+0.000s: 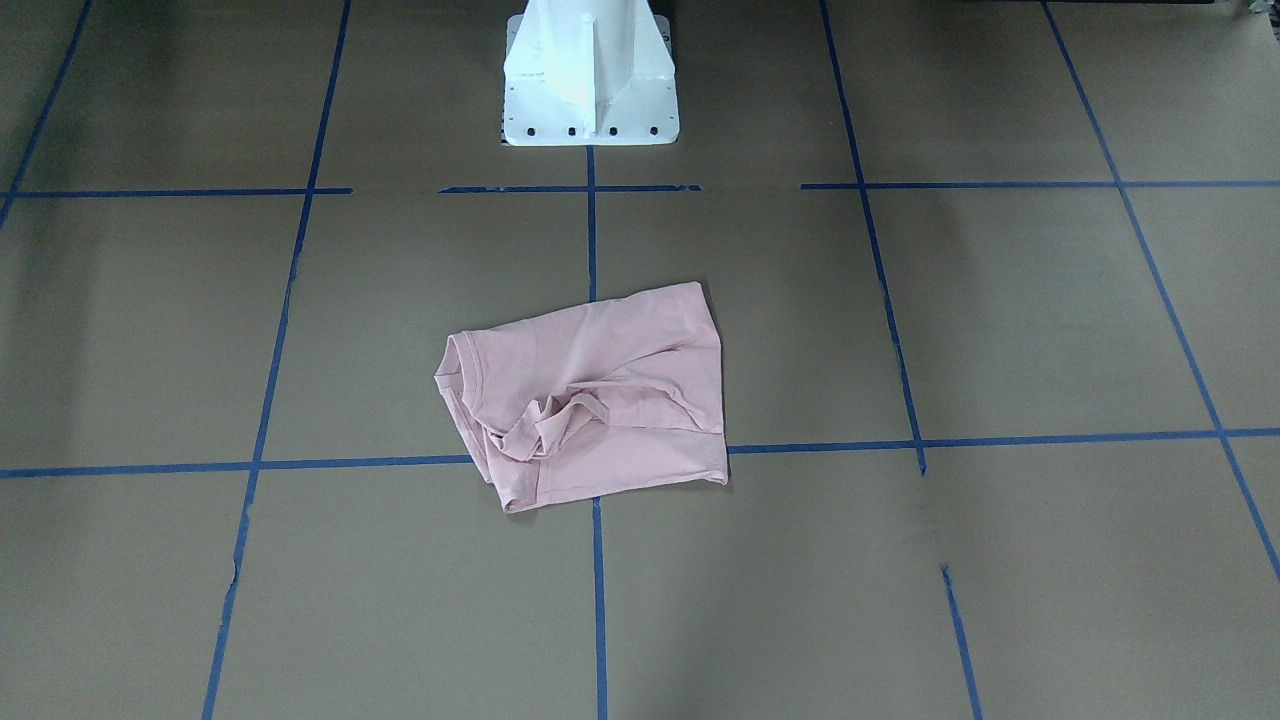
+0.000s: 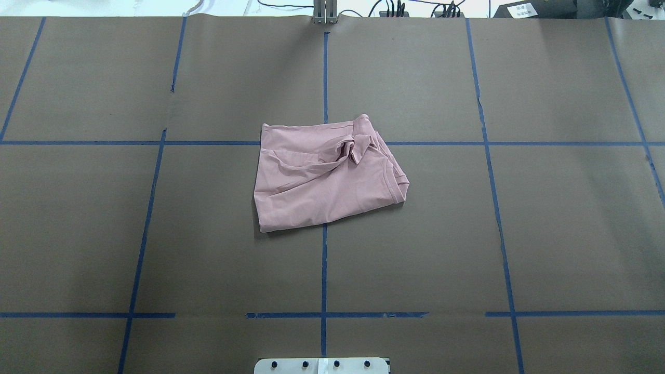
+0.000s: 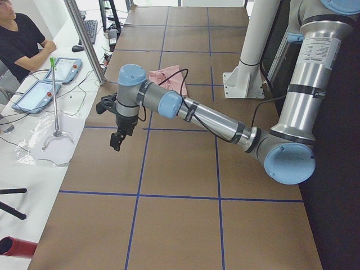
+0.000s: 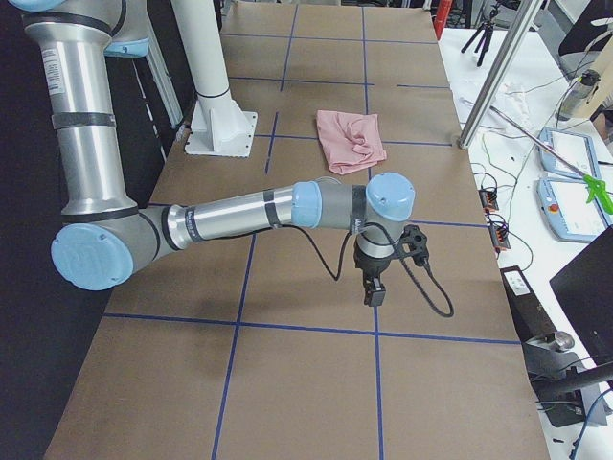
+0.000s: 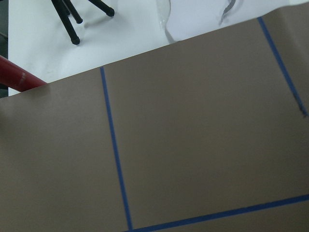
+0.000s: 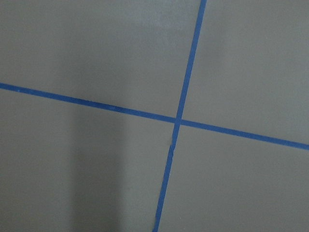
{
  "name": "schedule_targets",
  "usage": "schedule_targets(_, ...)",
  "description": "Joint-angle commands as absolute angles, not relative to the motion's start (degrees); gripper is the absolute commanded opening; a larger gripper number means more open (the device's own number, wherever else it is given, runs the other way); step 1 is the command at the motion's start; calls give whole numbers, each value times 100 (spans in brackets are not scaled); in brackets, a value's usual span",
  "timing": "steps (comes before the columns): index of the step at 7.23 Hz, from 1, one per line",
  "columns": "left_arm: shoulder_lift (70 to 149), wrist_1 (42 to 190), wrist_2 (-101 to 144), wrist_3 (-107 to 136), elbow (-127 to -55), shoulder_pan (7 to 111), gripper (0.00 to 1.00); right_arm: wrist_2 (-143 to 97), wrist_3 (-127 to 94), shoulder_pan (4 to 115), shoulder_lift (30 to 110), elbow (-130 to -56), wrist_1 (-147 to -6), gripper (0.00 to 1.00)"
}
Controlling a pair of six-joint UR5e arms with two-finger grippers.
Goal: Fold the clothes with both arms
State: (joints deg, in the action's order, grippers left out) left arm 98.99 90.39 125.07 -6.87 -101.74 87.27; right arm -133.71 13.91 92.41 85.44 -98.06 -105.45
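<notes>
The clothes are one pale pink T-shirt (image 2: 327, 174), folded into a rough rectangle at the table's middle, with a bunched sleeve on top and the collar toward the right in the overhead view. It also shows as the pink T-shirt (image 1: 590, 395), (image 3: 171, 79), (image 4: 351, 139). No print shows on it. The left arm (image 3: 214, 121) hangs over the table's left end, its gripper (image 3: 117, 140) pointing down, far from the shirt. Over the right end the right arm (image 4: 249, 216) holds its gripper (image 4: 374, 290) the same way. I cannot tell whether either gripper is open or shut.
Brown paper with a blue tape grid (image 2: 324, 270) covers the table. The white pedestal base (image 1: 590, 75) stands at the robot's side. A person (image 3: 22, 42) sits beside tablets (image 3: 48, 81) on a white side table. A red pole (image 5: 19, 77) and tripod legs lie past the left end.
</notes>
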Motion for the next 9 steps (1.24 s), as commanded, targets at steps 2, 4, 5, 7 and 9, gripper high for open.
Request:
schedule_targets(2,8741,9315,12684,-1650,-10203,8964,100,-13474,1459,9316,8789,-9817,-10485,100)
schedule_targets(4,8710,9264,12709,-1617,-10108,8956,100,-13438,1433,9316,9043,-9826,-10494,100)
schedule_targets(5,8727,9011,12726,-1617,-10134,8947,100,-13438,1441,9316,9131,-9826,-10494,100)
schedule_targets(7,8710,8965,12788,-1635,-9934,8947,100,-13412,1223,9316,9245,-9826,-10329,100)
schedule_targets(9,8719,9044,12981,-1643,-9572,8947,100,-13403,847,9308,9430,-9782,-9863,100)
